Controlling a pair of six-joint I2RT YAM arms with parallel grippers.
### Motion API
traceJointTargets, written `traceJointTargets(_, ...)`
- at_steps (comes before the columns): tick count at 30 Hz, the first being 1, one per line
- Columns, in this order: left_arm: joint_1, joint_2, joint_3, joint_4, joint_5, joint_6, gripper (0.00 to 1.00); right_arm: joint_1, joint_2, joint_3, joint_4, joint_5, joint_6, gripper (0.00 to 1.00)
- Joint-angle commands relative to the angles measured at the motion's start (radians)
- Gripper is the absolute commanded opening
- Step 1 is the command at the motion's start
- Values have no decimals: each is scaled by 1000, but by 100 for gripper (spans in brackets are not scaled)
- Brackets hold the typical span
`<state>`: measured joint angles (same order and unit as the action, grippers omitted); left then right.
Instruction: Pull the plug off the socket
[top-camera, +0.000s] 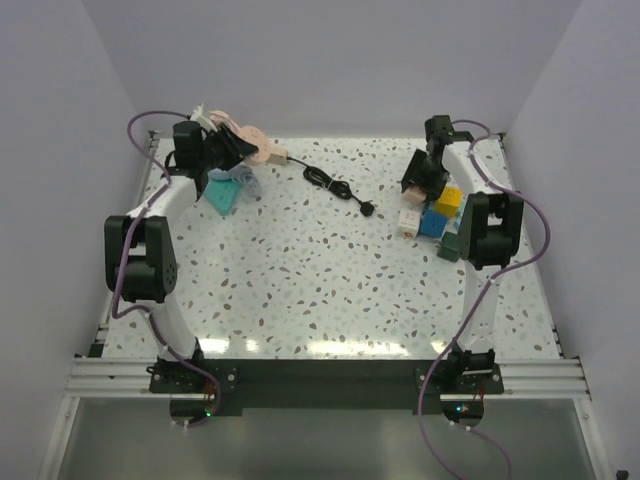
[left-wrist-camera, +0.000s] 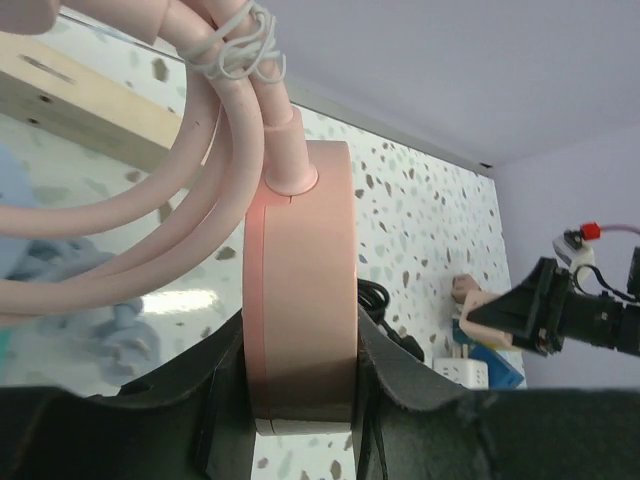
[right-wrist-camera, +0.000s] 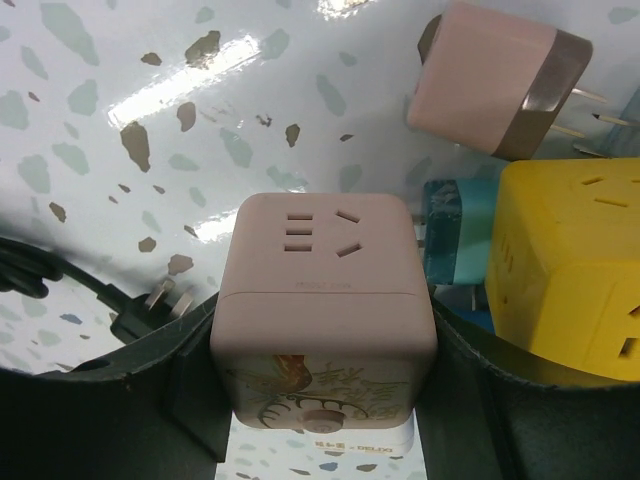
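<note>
At far-left corner of tabletop (top-camera: 300, 300), top view: left pincer (top-camera: 236, 150) clamped on round pink socket (top-camera: 248, 138), pink cable (top-camera: 222, 125) bunched above. Beige bar just beside, mostly hidden by pincer & socket. Only short beige end shows, pointing right, black cord (top-camera: 325, 180) trailing from it to black plug (top-camera: 370, 208) mid-tabletop. Long axis approx left-right, hard to confirm. Right pincer (top-camera: 417, 186) at far right by coloured cubes (top-camera: 440, 210); grip unclear here.

Left wrist view: left pincer (left-wrist-camera: 300, 345) part-open, fingers (left-wrist-camera: 215, 400) pressed on both flat sides of round pink socket (left-wrist-camera: 300, 290), pink cable (left-wrist-camera: 150, 210) looping off-frame. Beige bar behind loops, running diagonally upper-left to lower-right, ends cut off or hidden.

Right wrist view: right pincer (right-wrist-camera: 320, 340) part-open, gripping pink cube (right-wrist-camera: 325, 290), outlet face toward camera. Yellow cube (right-wrist-camera: 570, 260) cropped at right edge.
</note>
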<state>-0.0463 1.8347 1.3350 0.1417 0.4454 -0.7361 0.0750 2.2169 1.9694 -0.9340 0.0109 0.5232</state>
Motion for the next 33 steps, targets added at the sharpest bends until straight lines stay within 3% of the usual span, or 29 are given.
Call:
traceJointTargets(1, 74, 73, 82, -11, 27, 46, 0, -11, -25, 66, -2, 43, -5, 0)
traceJointTargets(6, 137, 196, 144, -22, 32, 50, 0, -12, -10, 28, 18, 50, -9, 0)
traceJointTargets(9, 152, 248, 188, -45, 24, 70, 5, -14, -14, 5, 29, 55, -15, 3)
traceJointTargets(10, 154, 256, 200, -50, 15, 79, 11, -14, -13, 3, 27, 55, -22, 5)
traceJointTargets(12, 154, 273, 208, -53, 7, 87, 25, -15, -17, 2, 20, 52, -25, 21)
traceJointTargets(13, 158, 278, 216, -57, 0, 87, 40, -15, -19, 6, 15, 49, -29, 28)
traceJointTargets(14, 158, 281, 217, -60, -1, 87, 48, -17, -29, 9, 9, 44, -32, 52)
traceJointTargets(17, 161, 256, 213, -71, -27, 92, 72, -15, -86, 5, 21, 41, -37, 78)
traceJointTargets(18, 161, 247, 208, -77, -31, 92, 78, -17, -98, 11, 15, 44, -38, 94)
traceJointTargets(19, 163, 238, 204, -80, -39, 92, 90, -15, -129, 16, 14, 46, -40, 99)
traceJointTargets(21, 163, 203, 196, -91, -39, 90, 100, -17, -158, 22, -2, 49, -42, 99)
traceJointTargets(28, 160, 7, 121, -99, 18, 86, 100, -15, -376, -61, 50, -2, -64, 99)
traceJointTargets(33, 158, -175, -12, -82, 85, 99, 100, -14, -613, -279, 196, -142, -83, 99)
